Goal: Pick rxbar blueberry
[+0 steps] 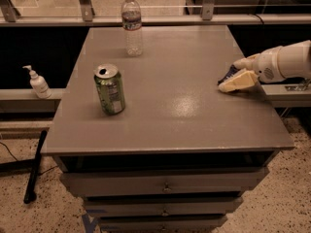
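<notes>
The rxbar blueberry point(227, 74) shows as a small dark blue wrapper at the right edge of the grey table point(180, 115). My gripper point(235, 74) reaches in from the right on a white arm. Its cream fingers point(238, 81) sit above and below the bar and are closing on it, at or just above the tabletop. Most of the bar is hidden by the fingers.
A green soda can point(110, 89) stands at the table's left middle. A clear water bottle point(132, 24) stands at the back. A soap dispenser point(38, 83) sits on a ledge to the left. Drawers are below the tabletop.
</notes>
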You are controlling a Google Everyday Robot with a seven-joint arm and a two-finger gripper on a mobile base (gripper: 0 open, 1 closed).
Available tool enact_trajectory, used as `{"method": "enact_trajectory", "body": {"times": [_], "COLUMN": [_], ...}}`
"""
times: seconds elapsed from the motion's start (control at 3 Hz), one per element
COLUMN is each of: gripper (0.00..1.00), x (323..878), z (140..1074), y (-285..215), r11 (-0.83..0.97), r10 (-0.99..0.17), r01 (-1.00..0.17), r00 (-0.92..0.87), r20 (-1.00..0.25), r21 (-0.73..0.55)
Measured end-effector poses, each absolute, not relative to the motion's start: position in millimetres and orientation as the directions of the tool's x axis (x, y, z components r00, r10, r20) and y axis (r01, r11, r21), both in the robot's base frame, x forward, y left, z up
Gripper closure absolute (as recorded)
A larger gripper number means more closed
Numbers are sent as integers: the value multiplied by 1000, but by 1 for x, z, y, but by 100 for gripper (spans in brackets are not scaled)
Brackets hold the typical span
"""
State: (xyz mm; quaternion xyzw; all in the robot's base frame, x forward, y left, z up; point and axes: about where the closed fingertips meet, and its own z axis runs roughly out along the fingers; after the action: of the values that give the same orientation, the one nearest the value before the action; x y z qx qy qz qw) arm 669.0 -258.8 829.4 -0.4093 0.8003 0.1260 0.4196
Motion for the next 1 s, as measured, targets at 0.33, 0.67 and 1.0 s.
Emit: {"method": "enact_trajectory", "body": {"times": [0.33, 0.67, 1.0], "gripper": [65, 88, 100], "x": [670, 667, 658], "z": [834, 847, 870], "y": [-259, -252, -237], "r11": [633, 608, 566], "r10": [-540, -540, -533], "r01": [-763, -783, -814], "r00": [-310, -285, -243], "r20": [-782, -792, -811], "r21": [-134, -132, -128]}}
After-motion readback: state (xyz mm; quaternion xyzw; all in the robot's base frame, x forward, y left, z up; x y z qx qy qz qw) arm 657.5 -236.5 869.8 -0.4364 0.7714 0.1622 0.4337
